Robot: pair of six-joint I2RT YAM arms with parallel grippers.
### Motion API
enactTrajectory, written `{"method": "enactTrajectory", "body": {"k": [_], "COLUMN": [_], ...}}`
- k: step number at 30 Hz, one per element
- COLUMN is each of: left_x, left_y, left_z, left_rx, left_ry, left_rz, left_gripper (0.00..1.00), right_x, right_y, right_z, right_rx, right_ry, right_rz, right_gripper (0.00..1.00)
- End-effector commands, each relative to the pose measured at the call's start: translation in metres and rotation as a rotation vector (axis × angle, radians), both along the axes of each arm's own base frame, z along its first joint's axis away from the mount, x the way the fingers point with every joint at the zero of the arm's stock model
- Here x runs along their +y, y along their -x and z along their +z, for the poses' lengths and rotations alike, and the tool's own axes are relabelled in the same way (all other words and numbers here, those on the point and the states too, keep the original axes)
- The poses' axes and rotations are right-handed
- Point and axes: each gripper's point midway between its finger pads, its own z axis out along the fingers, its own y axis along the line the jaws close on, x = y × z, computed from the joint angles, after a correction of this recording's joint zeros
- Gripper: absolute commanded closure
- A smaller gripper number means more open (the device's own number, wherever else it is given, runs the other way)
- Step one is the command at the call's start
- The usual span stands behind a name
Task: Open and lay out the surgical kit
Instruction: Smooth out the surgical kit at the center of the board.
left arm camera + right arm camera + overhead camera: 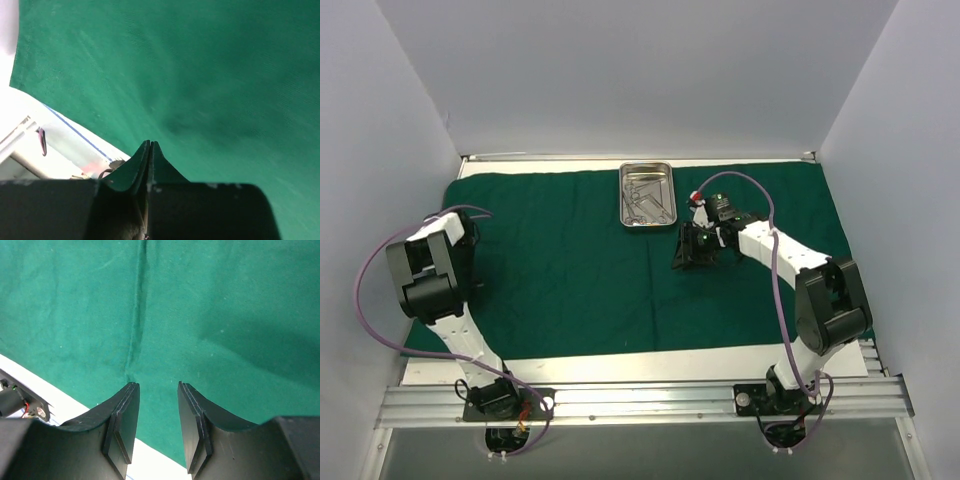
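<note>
The dark green drape (570, 280) lies spread flat over most of the table. The steel tray (623, 195) stands on it at the back middle, with several slim silver instruments (650, 200) lying inside. My right gripper (692, 248) hangs just in front and to the right of the tray. In the right wrist view it (157, 385) is open and empty over bare drape (210, 315), which has a crease. My left gripper (432, 290) is folded back at the left; its jaws (150, 143) are shut on nothing above the drape (210, 75).
White table (650, 365) shows along the near edge in front of the drape, and in both wrist views (60, 135) (150, 460). A metal rail (640, 400) carries the arm bases. Grey walls enclose the back and both sides.
</note>
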Motion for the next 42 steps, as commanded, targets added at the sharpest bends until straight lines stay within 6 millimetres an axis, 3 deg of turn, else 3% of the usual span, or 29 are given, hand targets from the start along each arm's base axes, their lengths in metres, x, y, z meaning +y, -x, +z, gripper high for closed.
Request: {"method": "enactTrajectory", "body": {"k": [1, 5, 7, 11, 13, 19, 23, 25, 26, 27, 28, 29, 31, 32, 34, 35, 36, 37, 39, 42], "left_x": [-0.011, -0.031, -0.04, -0.085, -0.098, -0.121, -0.114, -0.108, -0.107, -0.105, -0.104, -0.103, -0.103, -0.102, -0.1, -0.1, -0.1, -0.097, -0.093, -0.083], "left_y": [-0.035, -0.062, -0.087, -0.148, -0.169, -0.212, -0.245, -0.26, -0.267, -0.287, -0.295, -0.301, -0.322, -0.329, -0.351, -0.357, -0.363, -0.377, -0.387, -0.408], "left_z": [0.03, 0.05, 0.064, 0.073, 0.077, 0.053, 0.035, 0.033, 0.019, 0.031, 0.032, 0.02, 0.029, 0.018, 0.034, 0.026, 0.029, 0.046, 0.046, 0.06], "left_rx": [-0.15, -0.3, -0.411, -0.642, -0.697, -0.692, -0.652, -0.641, -0.614, -0.669, -0.679, -0.67, -0.735, -0.734, -0.808, -0.807, -0.825, -0.88, -0.909, -1.019], "left_ry": [-0.013, 0.082, 0.124, 0.357, 0.4, 0.437, 0.345, 0.27, 0.253, 0.231, 0.217, 0.221, 0.229, 0.237, 0.234, 0.24, 0.241, 0.227, 0.222, 0.241], "left_rz": [-0.052, -0.065, -0.085, -0.168, -0.199, -0.26, -0.249, -0.263, -0.269, -0.287, -0.29, -0.288, -0.297, -0.294, -0.319, -0.327, -0.339, -0.362, -0.376, -0.401], "left_gripper": [0.96, 0.93, 0.93, 0.98, 0.98, 0.98, 0.98, 0.98, 0.98, 0.98, 0.98, 0.98, 0.98, 0.98, 0.98, 0.97, 0.97, 0.96, 0.93, 0.87], "right_x": [-0.008, -0.025, -0.041, -0.07, -0.081, -0.114, -0.145, -0.151, -0.152, -0.153, -0.152, -0.152, -0.147, -0.145, -0.14, -0.138, -0.135, -0.13, -0.121, -0.097], "right_y": [0.004, -0.004, -0.011, -0.031, -0.043, -0.06, -0.069, -0.069, -0.071, -0.072, -0.073, -0.077, -0.083, -0.092, -0.101, -0.107, -0.119, -0.124, -0.137, -0.145], "right_z": [0.006, 0.005, 0.003, 0.006, 0.006, -0.001, -0.008, -0.016, -0.016, -0.02, -0.021, -0.024, -0.023, -0.022, -0.019, -0.022, -0.013, -0.012, -0.009, -0.005], "right_rx": [-0.012, 0.008, 0.032, 0.02, 0.01, 0.032, 0.058, 0.097, 0.102, 0.117, 0.124, 0.133, 0.151, 0.151, 0.16, 0.171, 0.143, 0.141, 0.124, 0.111], "right_ry": [0.031, 0.055, 0.052, 0.085, 0.107, 0.152, 0.182, 0.186, 0.183, 0.18, 0.176, 0.172, 0.144, 0.134, 0.099, 0.09, 0.077, 0.067, 0.053, 0.031], "right_rz": [-0.033, -0.091, -0.142, -0.239, -0.274, -0.368, -0.442, -0.455, -0.459, -0.468, -0.469, -0.472, -0.48, -0.483, -0.501, -0.505, -0.51, -0.514, -0.509, -0.476], "right_gripper": [0.63, 0.64, 0.65, 0.67, 0.69, 0.87, 0.97, 0.99, 1.0, 1.0, 1.0, 1.0, 1.0, 1.0, 1.0, 1.0, 1.0, 1.0, 1.0, 1.0]}}
